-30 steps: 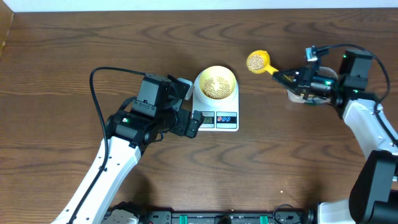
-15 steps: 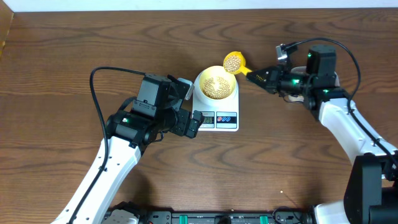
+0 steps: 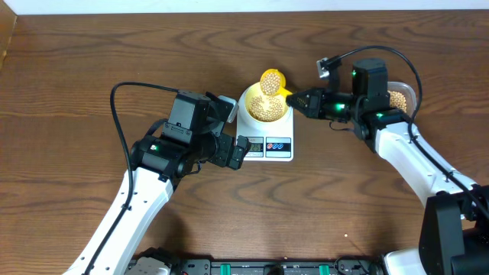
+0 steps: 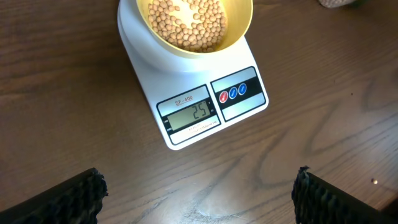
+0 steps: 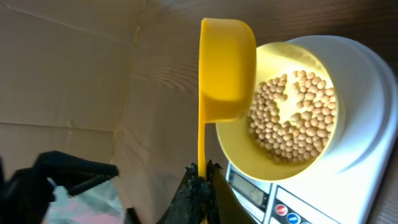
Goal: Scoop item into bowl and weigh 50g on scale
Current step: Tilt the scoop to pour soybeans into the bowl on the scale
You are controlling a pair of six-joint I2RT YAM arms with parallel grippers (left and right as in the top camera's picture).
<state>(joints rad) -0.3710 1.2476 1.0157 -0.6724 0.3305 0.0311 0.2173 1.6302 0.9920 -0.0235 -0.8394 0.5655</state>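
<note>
The pale yellow bowl [image 3: 249, 98] stands on the white scale [image 3: 267, 147] and holds a layer of tan beans [image 3: 264, 107]. The scale's display [image 4: 194, 113] reads 25. My right gripper [image 3: 299, 98] is shut on the thin handle of a yellow scoop [image 3: 271, 80]. The scoop's cup carries beans and hangs over the bowl's far rim. In the right wrist view the scoop [image 5: 227, 68] overlaps the edge of the bowl [image 5: 242, 146]. My left gripper [image 3: 234, 130] stands open just left of the scale, and its fingers [image 4: 62, 199] have nothing between them.
A clear tub [image 3: 399, 98] with more beans sits at the right, partly hidden behind my right arm. A black cable [image 3: 114, 107] loops over the left arm. The table's back edge runs along the top of the overhead view.
My right gripper has carried the loaded scoop leftwards from over the bare table to the bowl's far rim. The left arm has not moved.
</note>
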